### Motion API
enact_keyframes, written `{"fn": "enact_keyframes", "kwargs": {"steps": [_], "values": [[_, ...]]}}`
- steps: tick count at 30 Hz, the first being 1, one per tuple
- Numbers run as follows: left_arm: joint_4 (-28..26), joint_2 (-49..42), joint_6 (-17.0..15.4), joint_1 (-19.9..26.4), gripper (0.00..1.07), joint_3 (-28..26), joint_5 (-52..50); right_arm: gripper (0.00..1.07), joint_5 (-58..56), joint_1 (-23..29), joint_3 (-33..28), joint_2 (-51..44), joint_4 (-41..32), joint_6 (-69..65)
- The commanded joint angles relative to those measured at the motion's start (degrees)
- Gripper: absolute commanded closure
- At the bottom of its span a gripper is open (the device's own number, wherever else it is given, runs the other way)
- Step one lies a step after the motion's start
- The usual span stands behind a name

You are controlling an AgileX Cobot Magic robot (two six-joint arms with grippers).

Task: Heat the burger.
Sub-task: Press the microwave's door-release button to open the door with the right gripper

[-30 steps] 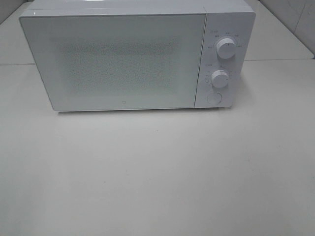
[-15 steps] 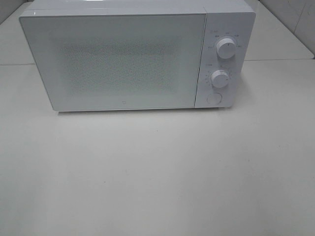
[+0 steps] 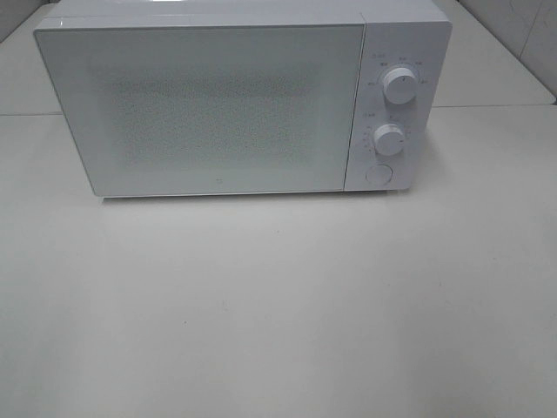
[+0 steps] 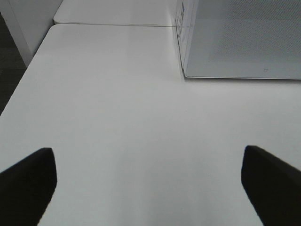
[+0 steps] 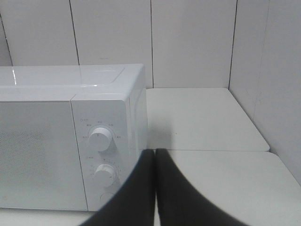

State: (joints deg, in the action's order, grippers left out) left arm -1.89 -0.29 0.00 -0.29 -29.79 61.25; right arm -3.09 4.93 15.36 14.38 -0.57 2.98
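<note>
Microwave [image 3: 218, 104] door is shut; burger unseen, perhaps inside. Left gripper [image 4: 146, 151] gapes wide and empty; right gripper [image 5: 155, 151] is pinched closed on nothing. Next is probably turning a knob [image 3: 389, 139].

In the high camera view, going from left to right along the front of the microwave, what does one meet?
Microwave door → control panel with two knobs → table

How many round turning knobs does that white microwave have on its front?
2. Both are on the panel of the microwave, right of its door: the upper knob and the lower knob just beneath it. The flat round button below is not a knob.
</note>
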Motion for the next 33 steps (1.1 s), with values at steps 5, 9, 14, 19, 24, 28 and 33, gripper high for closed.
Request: {"fn": "enact_keyframes", "kwargs": {"steps": [5,9,14,19,24,28,33], "values": [[-0.11,-0.86,0.0,0.11,0.06,0.17,0.17,1.07,15.64,-0.17,-3.78,9.17,-0.17,-3.44],[-0.11,-0.86,0.0,0.11,0.06,0.17,0.17,1.07,27.56,-0.17,-6.53,18.68,-0.17,-4.76],[-0.11,-0.86,0.0,0.11,0.06,0.17,0.17,1.07,39.08,-0.17,-8.48,29.11,-0.17,-6.19],[-0.11,-0.86,0.0,0.11,0.06,0.17,0.17,1.07,49.79,-0.17,-8.94,39.19,-0.17,-12.55],[-0.11,-0.86,0.0,0.11,0.06,0.17,0.17,1.07,58.21,-0.17,-8.94,51.68,2.01,-35.7],[-0.11,-0.86,0.0,0.11,0.06,0.17,0.17,1.07,62.11,-0.17,-8.94,57.12,4.93,-45.61],[-0.11,-0.86,0.0,0.11,0.06,0.17,0.17,1.06,68.3,-0.17,-8.94,64.86,7.16,-55.69]]}}
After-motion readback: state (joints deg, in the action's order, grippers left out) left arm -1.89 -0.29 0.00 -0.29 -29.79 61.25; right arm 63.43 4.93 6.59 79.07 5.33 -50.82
